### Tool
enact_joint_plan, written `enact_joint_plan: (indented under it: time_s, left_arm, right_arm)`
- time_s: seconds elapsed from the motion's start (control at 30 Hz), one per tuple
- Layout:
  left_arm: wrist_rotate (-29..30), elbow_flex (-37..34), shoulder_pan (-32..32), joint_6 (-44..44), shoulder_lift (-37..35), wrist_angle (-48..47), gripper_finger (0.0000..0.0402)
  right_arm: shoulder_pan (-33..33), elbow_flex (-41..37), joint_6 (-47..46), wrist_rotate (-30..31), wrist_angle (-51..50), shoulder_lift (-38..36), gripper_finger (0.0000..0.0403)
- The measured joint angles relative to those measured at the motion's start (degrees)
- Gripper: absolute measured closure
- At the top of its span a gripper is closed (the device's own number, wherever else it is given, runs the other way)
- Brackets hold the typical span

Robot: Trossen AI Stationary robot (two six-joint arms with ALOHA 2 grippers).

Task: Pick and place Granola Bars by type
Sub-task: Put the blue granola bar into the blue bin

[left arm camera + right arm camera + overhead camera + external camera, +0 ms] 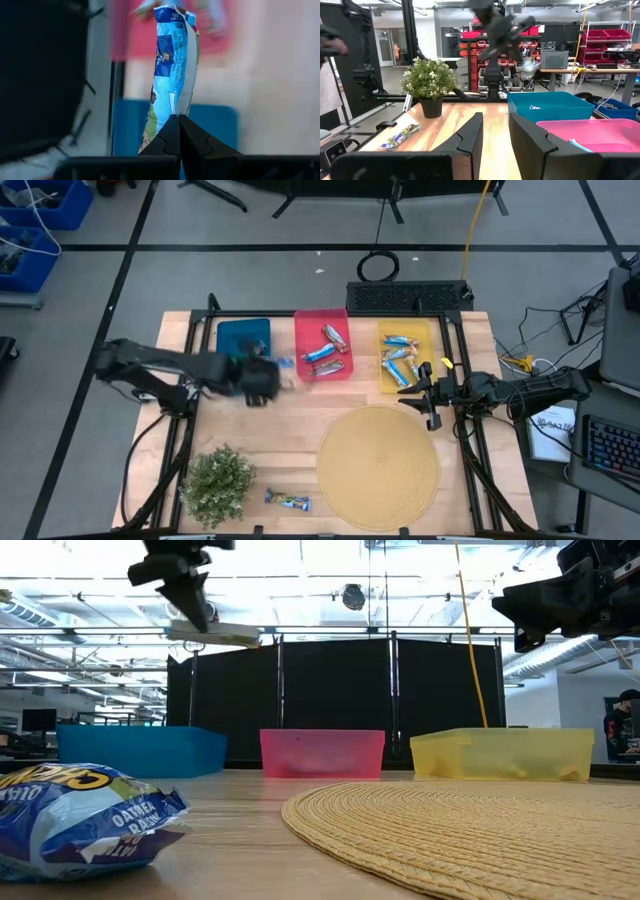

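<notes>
Nearest us, one granola bar [85, 820] lies loose on the table [290, 440] at 6 o'clock; we judge these crinkly foil bars light, soft and slippery, best pinched at the crimped end. Our left gripper [178, 131], raised between blue bin [243, 335] and pink bin [320, 325], pinches another bar [171, 70]. Our right gripper [495, 131] waits open near 3 o'clock.

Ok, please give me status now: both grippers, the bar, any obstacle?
Left gripper shut on a granola bar, raised near the blue bin. Right gripper open, idle by the yellow bin. No obstacle seen.
</notes>
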State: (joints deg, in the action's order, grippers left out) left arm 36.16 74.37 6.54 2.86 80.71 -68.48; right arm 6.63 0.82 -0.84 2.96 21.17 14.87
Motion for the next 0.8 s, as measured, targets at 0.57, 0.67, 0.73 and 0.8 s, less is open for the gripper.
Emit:
enact_joint_plan:
  time_s: [0.57,0.67,0.73,0.8]
  left_arm:
    - [-23.8,-30.4,-39.4,-0.9,-24.9,16.1,0.04]
    - [-28.8,-30.2,-43.9,-2.2,-21.6,20.5,0.04]
    - [-29.7,-30.1,-45.7,-2.8,-19.4,22.5,0.04]
    - [-29.8,-30.2,-47.3,-2.1,-17.7,23.1,0.0397]
  right_arm:
    - [0.0,0.0,0.0,0.0,0.0,0.0,0.0316]
    - [0.0,0.0,0.0,0.0,0.0,0.0,0.0317]
    - [0.0,0.0,0.0,0.0,0.0,0.0,0.0316]
    - [0.0,0.0,0.0,0.0,0.0,0.0,0.0316]
